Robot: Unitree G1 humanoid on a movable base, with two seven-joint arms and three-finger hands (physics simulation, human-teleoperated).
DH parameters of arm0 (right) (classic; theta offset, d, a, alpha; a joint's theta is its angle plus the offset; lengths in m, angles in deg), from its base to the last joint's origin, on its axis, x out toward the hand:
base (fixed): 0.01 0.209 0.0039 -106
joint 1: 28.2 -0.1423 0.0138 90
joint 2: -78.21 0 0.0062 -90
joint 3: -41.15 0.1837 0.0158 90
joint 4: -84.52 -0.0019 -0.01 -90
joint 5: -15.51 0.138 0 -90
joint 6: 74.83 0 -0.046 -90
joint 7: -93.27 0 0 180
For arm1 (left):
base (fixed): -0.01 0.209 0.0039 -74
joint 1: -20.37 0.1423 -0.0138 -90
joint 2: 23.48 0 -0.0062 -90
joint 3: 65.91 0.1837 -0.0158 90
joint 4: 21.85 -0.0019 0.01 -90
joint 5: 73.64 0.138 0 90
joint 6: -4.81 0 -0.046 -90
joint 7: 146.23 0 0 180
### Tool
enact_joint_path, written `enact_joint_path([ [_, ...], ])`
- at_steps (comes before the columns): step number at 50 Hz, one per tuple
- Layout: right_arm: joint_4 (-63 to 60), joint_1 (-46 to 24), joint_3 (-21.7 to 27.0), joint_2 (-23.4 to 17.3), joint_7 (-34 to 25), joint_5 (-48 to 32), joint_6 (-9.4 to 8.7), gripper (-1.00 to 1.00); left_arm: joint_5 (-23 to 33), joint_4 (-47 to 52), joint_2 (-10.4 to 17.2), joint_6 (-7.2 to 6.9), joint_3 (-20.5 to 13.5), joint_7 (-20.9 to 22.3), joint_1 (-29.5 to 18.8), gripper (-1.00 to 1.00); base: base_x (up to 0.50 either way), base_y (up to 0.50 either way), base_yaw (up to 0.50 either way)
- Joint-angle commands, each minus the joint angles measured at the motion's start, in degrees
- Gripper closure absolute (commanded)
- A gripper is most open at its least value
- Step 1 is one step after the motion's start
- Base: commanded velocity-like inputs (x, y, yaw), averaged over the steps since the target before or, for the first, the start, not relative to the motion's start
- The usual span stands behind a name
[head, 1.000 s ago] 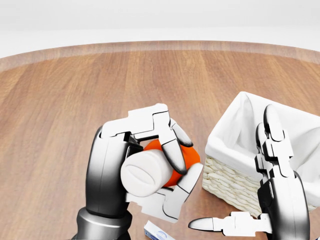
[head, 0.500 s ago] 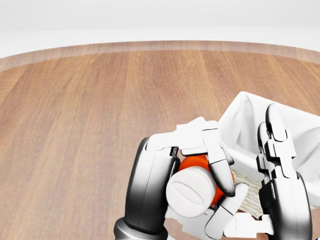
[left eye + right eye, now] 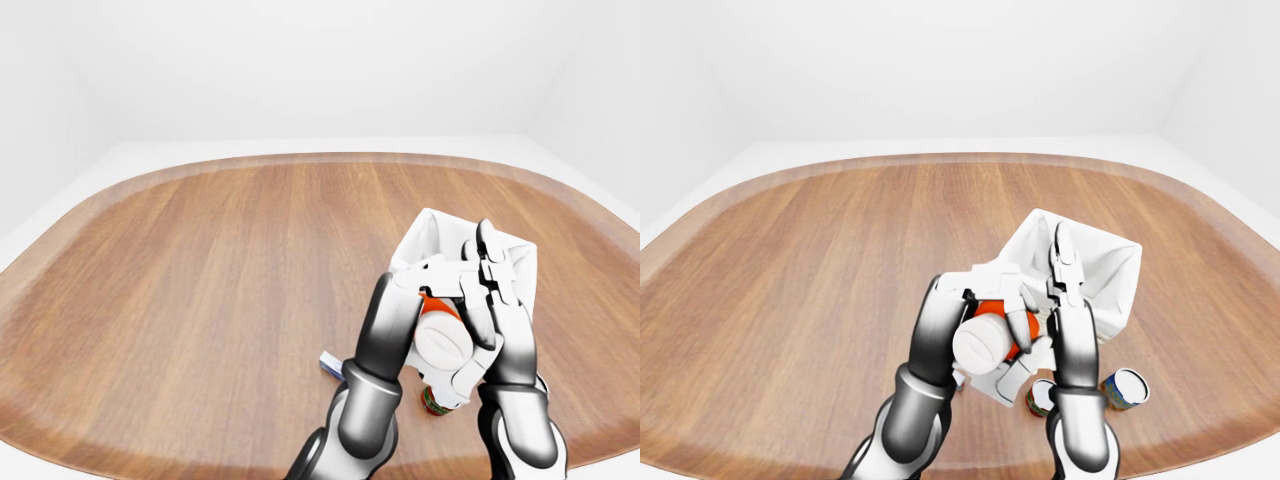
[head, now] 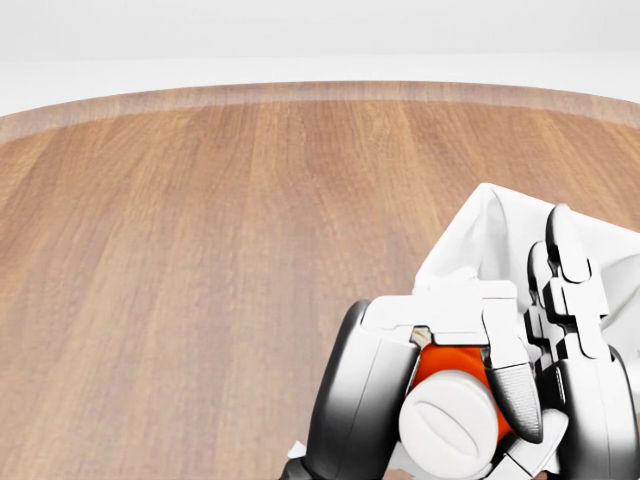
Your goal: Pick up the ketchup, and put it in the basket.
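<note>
Nearest the robot, at about five o'clock in the right-eye view, two cans sit on the tabletop [image 3: 790, 300]: a small can with a green rim [image 3: 1038, 397] partly hidden behind the right forearm, and a second can [image 3: 1126, 389] lying with its pale end showing, just to the right at four o'clock. In the left-eye view a small white and blue carton [image 3: 329, 365] peeks out from behind the left forearm, lying flat on the wood.

Just above these, the left hand [image 4: 440, 390] is closed around the ketchup [image 4: 450, 410], a red bottle with a broad white cap that faces the camera. The fingers wrap over the top and under the bottom of the bottle, and it is lifted clear of the wood. In the head view it sits at about five o'clock, right at the near edge of the basket [image 4: 490, 225].

The right hand [image 4: 575, 300] stands just beside it on the right, fingers straight and pointing upward, spread and holding nothing. It overlaps the basket in every view; whether it touches the cloth I cannot tell.

The basket, lined with white cloth, lies beyond both hands at about four o'clock. Farther off, the rounded wooden tabletop stretches toward twelve o'clock, ending against a plain white wall [image 3: 300, 70].
</note>
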Motion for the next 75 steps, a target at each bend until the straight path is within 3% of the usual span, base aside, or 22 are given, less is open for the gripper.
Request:
enact_joint_path([
  [1, -1.2, 0.3, 0.0, 0.1, -0.3, 0.1, 0.00, -1.00, -1.7, -1.8, -0.7, 0.00, 2.5, -2.7, 0.4, 0.94, 0.00, 0.00, 0.00],
  [9, 0.3, 0.7, 0.1, -0.3, -1.8, 0.8, 0.00, -1.00, -1.5, -1.0, -0.7, 0.00, 2.8, -2.7, 0.4, 0.93, 0.00, 0.00, 0.00],
  [10, 0.4, 1.5, -0.1, -0.5, -2.9, 2.2, 1.74, 0.91, -1.4, -0.8, -0.6, 0.00, 2.9, -2.7, 0.4, 0.93, 0.00, 0.00, 0.00],
  [11, 0.6, 1.2, -0.1, -0.3, -2.6, 1.2, 0.83, 1.00, -1.4, -0.8, -0.6, 0.00, 2.8, -2.6, 0.4, 0.92, 0.00, 0.00, 0.00],
  [13, 0.3, 1.3, -0.3, -0.2, -2.7, 1.2, 1.14, 1.00, -1.4, -0.9, -0.6, 0.00, 2.7, -2.6, 0.3, 0.91, 0.00, 0.00, 0.00],
  [14, 0.4, 1.3, -0.2, -0.3, -2.6, 1.0, 1.34, 1.00, -1.3, -0.6, -0.6, 0.00, 2.9, -2.5, 0.4, 0.69, 0.00, 0.00, 0.00],
  [15, 0.6, 1.1, 0.1, -0.2, -2.6, 1.1, 1.30, 1.00, -0.7, -0.6, -0.4, 0.00, 3.2, -2.6, 0.4, 0.11, 0.00, 0.00, 0.00],
  [16, 0.7, 1.0, 0.3, -0.2, -2.6, 1.2, 1.32, 1.00, -0.5, -0.7, -0.5, 0.00, 3.3, -2.6, 0.3, -1.00, 0.00, 0.00, 0.00],
  [42, 2.4, 0.8, -0.3, -0.2, -1.5, -0.3, 2.87, 1.00, 0.2, 3.7, 1.1, 0.00, 2.4, -1.2, 0.9, -1.00, 0.00, 0.00, 0.00],
  [49, 2.9, 0.5, -0.3, -0.2, -1.2, -0.5, 2.96, 1.00, 1.7, 9.5, 3.9, 0.00, 1.2, 0.7, 1.7, -1.00, 0.00, 0.00, 0.00],
  [51, 2.9, 0.5, -0.2, -0.2, -1.2, -0.5, 2.93, 1.00, 2.1, 13.4, 6.1, 0.00, -0.1, 2.2, 2.7, -1.00, 0.00, 0.00, 0.00],
  [59, 3.3, 0.3, -0.1, -0.1, -1.1, -0.6, 3.30, 1.00, 2.9, 27.2, 13.1, 0.00, -5.8, 6.0, 6.2, -1.00, 0.00, 0.00, 0.00],
  [65, 4.5, -0.1, -0.6, -0.2, -0.6, -1.2, 3.77, 1.00, -1.9, 28.2, 15.1, 0.00, -17.4, 7.4, 9.1, -1.00, 0.00, 0.00, 0.00],
  [70, 4.6, -0.4, -0.1, -0.2, -0.6, -1.1, 3.80, 1.00, -9.7, 21.3, 15.6, 0.00, -30.1, 8.9, 12.4, -1.00, 0.00, 0.00, 0.00],
  [75, 4.7, -0.3, -0.3, -0.2, -0.5, -1.5, 3.92, 1.00, -12.5, 17.0, 15.1, 0.00, -37.7, 11.0, 14.2, -1.00, 0.00, 0.00, 0.00],
])
